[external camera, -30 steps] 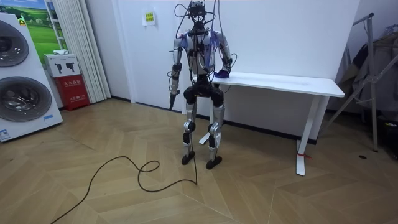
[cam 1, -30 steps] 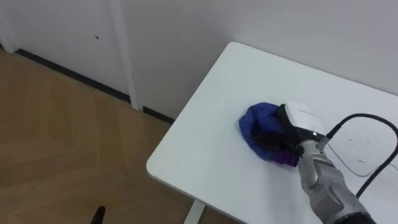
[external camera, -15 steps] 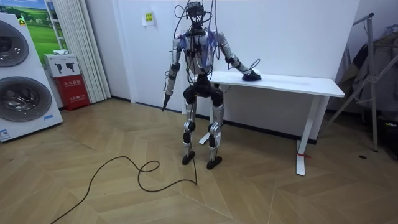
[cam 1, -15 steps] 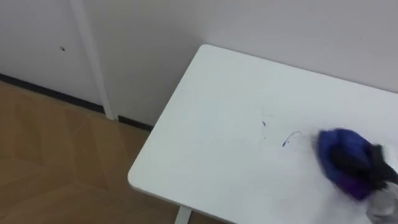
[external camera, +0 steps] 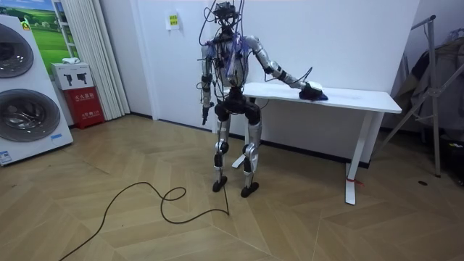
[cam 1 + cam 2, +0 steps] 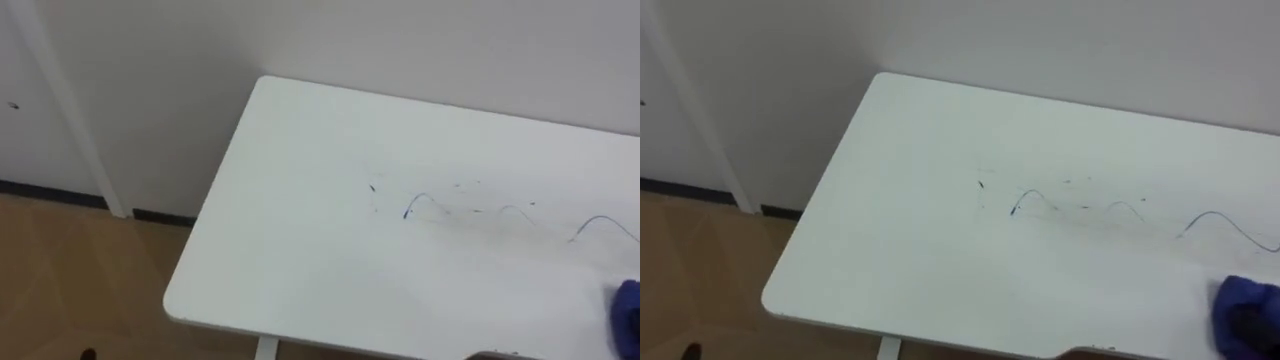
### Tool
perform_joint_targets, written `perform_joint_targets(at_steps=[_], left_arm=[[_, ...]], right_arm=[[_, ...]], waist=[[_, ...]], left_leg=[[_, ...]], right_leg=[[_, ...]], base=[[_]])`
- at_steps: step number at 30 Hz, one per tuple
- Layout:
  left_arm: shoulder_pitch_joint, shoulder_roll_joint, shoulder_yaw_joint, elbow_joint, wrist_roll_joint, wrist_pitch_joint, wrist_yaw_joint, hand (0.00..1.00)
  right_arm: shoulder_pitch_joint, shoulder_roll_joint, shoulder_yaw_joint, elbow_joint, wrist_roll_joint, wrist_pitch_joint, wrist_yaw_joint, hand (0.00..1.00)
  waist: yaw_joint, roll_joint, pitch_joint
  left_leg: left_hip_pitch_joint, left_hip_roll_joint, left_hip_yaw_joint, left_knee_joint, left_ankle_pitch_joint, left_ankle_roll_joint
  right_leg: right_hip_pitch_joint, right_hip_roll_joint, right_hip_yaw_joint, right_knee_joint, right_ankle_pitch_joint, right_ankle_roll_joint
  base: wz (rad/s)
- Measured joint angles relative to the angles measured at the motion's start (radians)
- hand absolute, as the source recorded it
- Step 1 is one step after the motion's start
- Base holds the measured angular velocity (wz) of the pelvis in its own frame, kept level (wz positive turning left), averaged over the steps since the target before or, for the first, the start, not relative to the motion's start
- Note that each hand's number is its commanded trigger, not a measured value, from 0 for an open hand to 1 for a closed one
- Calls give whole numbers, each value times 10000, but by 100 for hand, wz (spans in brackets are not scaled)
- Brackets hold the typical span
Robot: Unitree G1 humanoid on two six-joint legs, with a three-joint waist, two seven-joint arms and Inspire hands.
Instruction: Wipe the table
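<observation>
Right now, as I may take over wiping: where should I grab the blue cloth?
Probably its bunched top, from above: the blue cloth lies heaped on the table near the front edge, under the right hand.

We take this for a test room fitted out like a home laundry corner. Stacked washers stand at the far left, next to a pale curtain and a red box. The floor is herringbone wood. A plain white table stands against a bare white wall, and a metal rack stands at the right.
</observation>
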Motion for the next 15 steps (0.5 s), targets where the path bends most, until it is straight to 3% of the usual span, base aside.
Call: perform_joint_targets(at_steps=[2, 4, 5, 7, 9, 11, 12, 15], left_arm=[[-425, -49, -328, 479, -2, 6, -36, 0], [-791, -133, -590, 822, 8, 83, -189, 0], [-846, -160, -659, 856, -8, 90, -216, 0], [-1029, -459, -785, 852, -208, 98, -299, 0], [-945, -520, -929, 788, -208, 149, -368, 0], [-473, -394, -801, 541, -165, 334, -326, 0], [-314, -368, -774, 451, -174, 400, -290, 0], [268, -332, -307, 285, -14, 376, -180, 0]], right_arm=[[-170, 458, 1198, -1306, -941, 498, 238, 100], [-756, 1158, 3191, -3162, -2492, 982, 1098, 100], [-1101, 1366, 3613, -3342, -2775, 969, 1311, 100], [-2366, 1881, 4781, -3381, -3275, 650, 1991, 100], [-2893, 1926, 5226, -3216, -3145, 499, 2187, 100], [-2916, 1903, 4838, -2875, -2748, 311, 2126, 100], [-2869, 1879, 4708, -2780, -2665, 240, 2065, 100], [-1978, 1840, 3593, -2303, -1358, -709, 1514, 100]], waist=[[205, 22, 17], [486, 46, 30], [573, 67, 52], [1108, 249, 184], [1532, 290, 162], [1516, 273, 150], [1462, 273, 152], [1146, 200, 157]], left_leg=[[-12, 72, 180, -18, 7, -37], [-70, 143, 223, -22, 32, -111], [-105, 158, 212, -20, 45, -131], [-242, 141, 82, -26, 91, -167], [-388, 98, -229, -16, 163, -150], [-616, -19, -863, 12, 275, -104], [-664, -40, -922, 64, 277, -100], [-514, -227, -1163, 97, 307, -48]], right_leg=[[-136, 83, 168, 16, 73, -68], [-257, 160, 183, 43, 125, -144], [-284, 175, 170, 34, 138, -165], [-377, 181, 100, 0, 147, -179], [-407, 110, -246, -75, 125, -146], [-347, -42, -853, -87, 42, -48], [-295, -73, -967, -102, 41, -47], [218, -221, -1253, -307, -26, 63]], base=[[-45], [-11], [6], [23], [60], [91], [69], [59]])
